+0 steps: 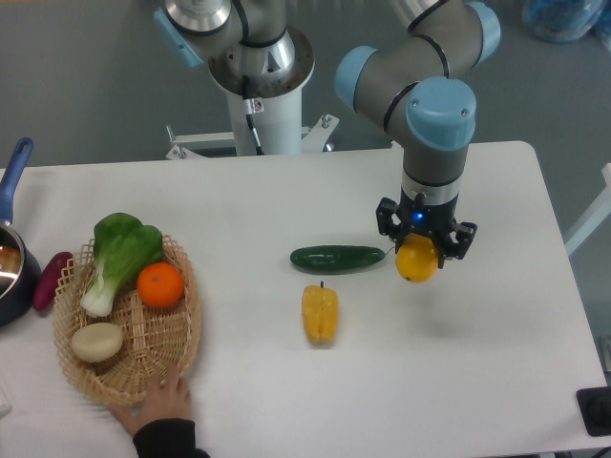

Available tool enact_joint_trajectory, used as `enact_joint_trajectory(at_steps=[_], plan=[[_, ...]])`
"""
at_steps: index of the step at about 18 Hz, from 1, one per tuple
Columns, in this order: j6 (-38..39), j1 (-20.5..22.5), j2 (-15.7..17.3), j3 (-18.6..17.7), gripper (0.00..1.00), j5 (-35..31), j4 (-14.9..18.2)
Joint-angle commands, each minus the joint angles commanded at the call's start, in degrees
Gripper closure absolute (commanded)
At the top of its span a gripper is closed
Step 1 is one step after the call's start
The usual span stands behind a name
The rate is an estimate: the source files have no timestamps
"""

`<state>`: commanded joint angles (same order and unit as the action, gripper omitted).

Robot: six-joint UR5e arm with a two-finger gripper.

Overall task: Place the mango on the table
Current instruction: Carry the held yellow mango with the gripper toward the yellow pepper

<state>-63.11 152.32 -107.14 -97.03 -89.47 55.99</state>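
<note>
The mango (417,260) is a smooth yellow-orange fruit held in my gripper (421,250), whose fingers are shut on it from above. It hangs a little above the white table (477,382), right of the middle; a faint shadow lies on the table below and to the right of it. The fingertips are mostly hidden behind the mango and the black gripper body.
A green cucumber (337,258) lies just left of the mango. A ribbed yellow bell pepper (320,313) lies below the cucumber. At left, a wicker basket (181,343) holds an orange (159,284), bok choy (119,256) and a pale round vegetable (96,342). A hand (158,401) touches the basket's front. A blue pot (11,267) and an eggplant (50,280) sit at the far left.
</note>
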Motion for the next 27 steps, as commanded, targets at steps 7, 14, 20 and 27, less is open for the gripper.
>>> enact_joint_trajectory(at_steps=[7, 14, 20, 27], plan=[[0.6, -2.4, -6.1, 5.1, 0.81, -3.2, -0.4], [4.2, -4.0, -11.8, 7.7, 0.81, -6.0, -4.0], [13.5, -6.5, -17.8, 11.9, 0.76, -6.6, -6.1], [19.6, -9.8, -21.1, 14.4, 0.68, -6.5, -6.0]])
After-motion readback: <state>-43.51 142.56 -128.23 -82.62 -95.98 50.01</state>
